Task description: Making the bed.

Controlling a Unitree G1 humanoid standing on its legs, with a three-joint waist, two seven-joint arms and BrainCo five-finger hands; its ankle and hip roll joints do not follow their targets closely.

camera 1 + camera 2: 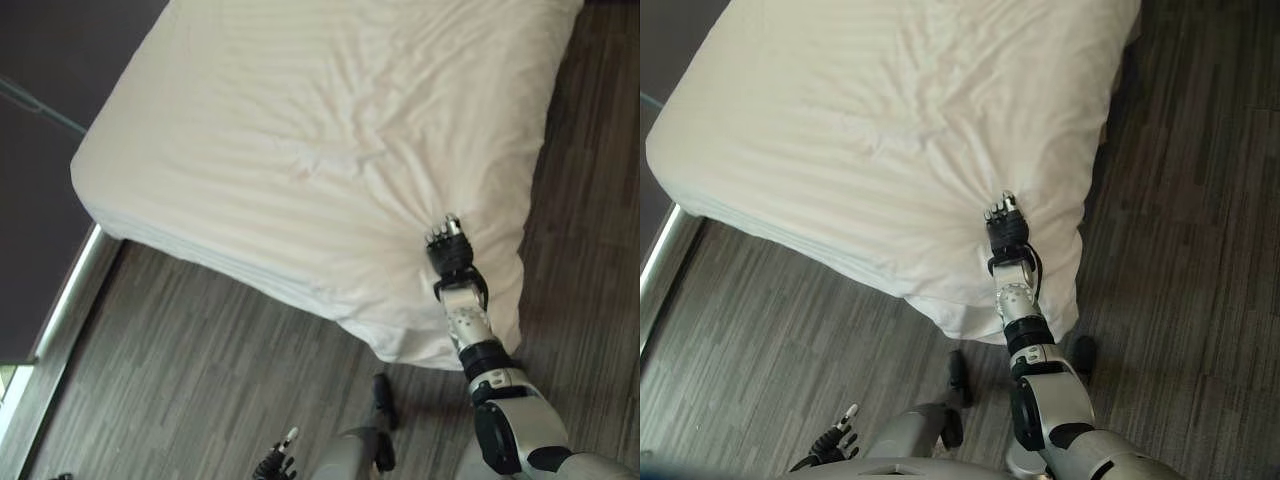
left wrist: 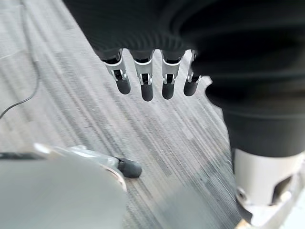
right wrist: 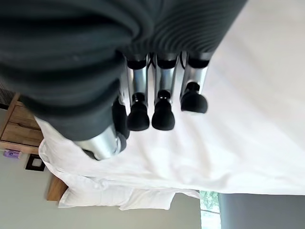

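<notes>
A white striped duvet (image 1: 320,140) covers the bed, and creases run across it toward its near right corner (image 1: 440,330). My right hand (image 1: 447,243) pulls at the duvet just inside that corner, at the point where the creases meet. In the right wrist view its fingers (image 3: 162,114) are curled nearly shut at the white cloth (image 3: 248,124), with a bit of it pinched between them and the thumb. My left hand (image 1: 276,462) hangs low over the floor, away from the bed, with its fingers (image 2: 145,86) relaxed and holding nothing.
Dark wood-plank floor (image 1: 200,360) runs along the bed's near side and right side. A pale metal rail (image 1: 70,295) and a dark panel stand to the left. White pillows (image 3: 114,195) and a wooden nightstand (image 3: 16,129) sit at the bed's far end.
</notes>
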